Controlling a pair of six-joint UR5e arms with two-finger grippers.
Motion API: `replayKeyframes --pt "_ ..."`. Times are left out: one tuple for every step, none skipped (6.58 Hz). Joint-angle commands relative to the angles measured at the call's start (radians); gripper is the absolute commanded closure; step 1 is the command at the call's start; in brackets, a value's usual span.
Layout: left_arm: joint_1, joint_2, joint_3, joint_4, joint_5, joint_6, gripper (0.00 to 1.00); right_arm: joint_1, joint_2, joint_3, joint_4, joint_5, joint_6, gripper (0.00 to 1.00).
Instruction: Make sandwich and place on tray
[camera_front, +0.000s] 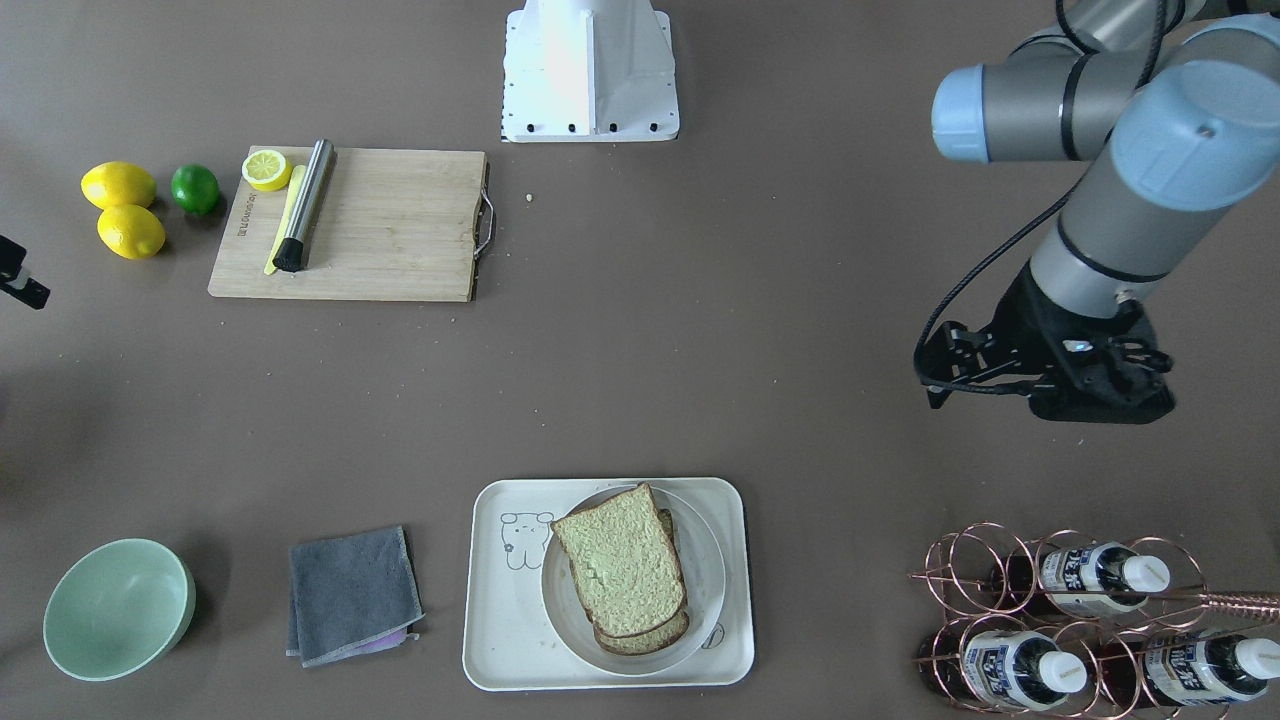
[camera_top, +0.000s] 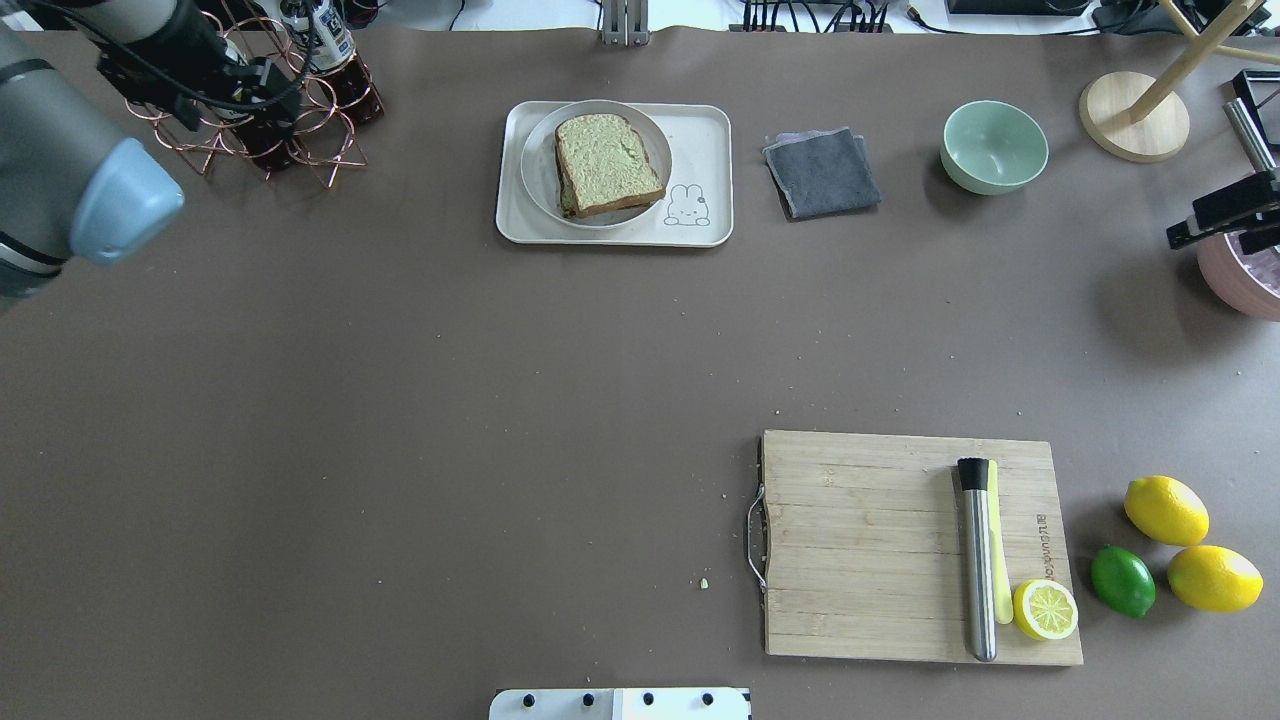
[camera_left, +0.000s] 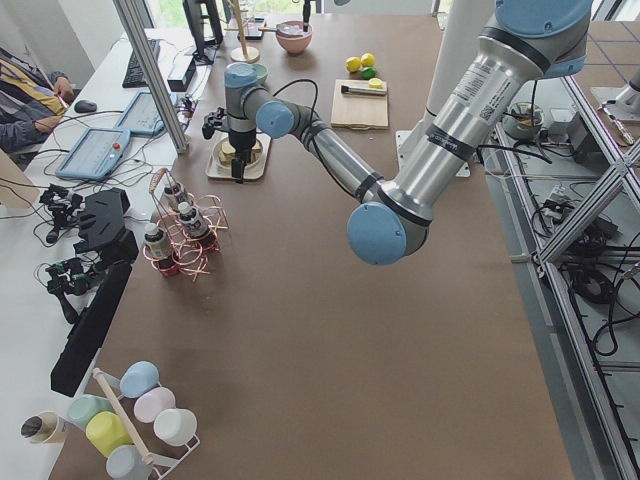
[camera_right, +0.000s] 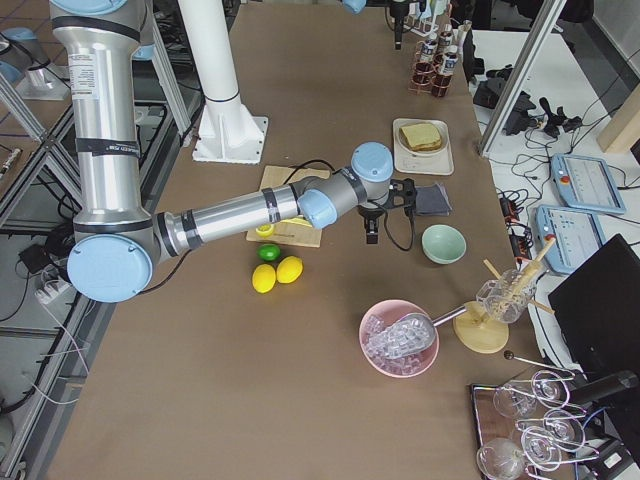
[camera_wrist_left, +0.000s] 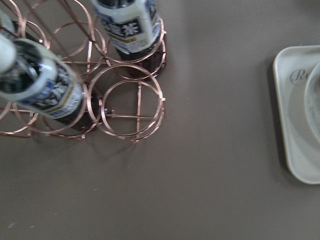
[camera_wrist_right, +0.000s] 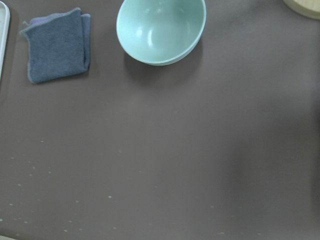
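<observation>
**Front view.** The sandwich (camera_front: 622, 565) lies flat on a plate (camera_front: 708, 590). The plate sits inside the tray (camera_front: 490, 625), toward the end away from the bear drawing. Two slices are stacked slightly askew, and no filling shows between them from here. The left gripper (camera_front: 1085, 365) hangs well apart from the tray, near the rack (camera_front: 1000, 560). Only a sliver of the right gripper (camera_front: 22, 280) shows at the frame edge. I cannot tell how the jaws of either stand.

**Overhead view.** The finding is the same. The sandwich (camera_top: 605, 160) covers most of the plate and nothing touches it. The left gripper (camera_top: 250, 85) is above the rack, and the right gripper (camera_top: 1225, 215) is at the table's end, well past the bowl (camera_top: 993, 145). I judge both stand out there so that the tray is left unobstructed.

**Left side view.** The left gripper hangs high and points down. Its opening is not readable.

**Right side view.** The right gripper (camera_right: 372, 228) hangs over bare table near the towel (camera_right: 432, 200). I see nothing hanging from it, but the jaw gap is not readable.

**Left wrist view.** I see the rack with bottles (camera_wrist_left: 131, 25) and a corner of the tray at the frame's right edge. No fingers are in frame.

**Right wrist view.** I see the towel, the bowl and bare table. No fingers are in frame.

**Assessment.** The plate appears to serve as the carrier that puts the sandwich on the tray. I judge the placement done. The filling remains unverified.
</observation>
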Motion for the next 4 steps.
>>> replayKeyframes --pt "-0.198 0.127 -0.064 0.108 -0.130 0.353 0.02 0.163 0.003 -0.048 -0.267 -0.018 -0.436 0.01" --pt "-0.291 0.199 -0.053 0.108 -0.202 0.520 0.02 0.241 0.003 -0.147 -0.291 -0.017 -0.621 0.01" --pt "-0.359 0.277 -0.050 0.105 -0.221 0.632 0.02 0.291 0.002 -0.221 -0.292 -0.042 -0.690 0.01" --pt "-0.422 0.355 -0.032 0.106 -0.241 0.723 0.02 0.331 0.000 -0.257 -0.292 -0.070 -0.741 0.01"
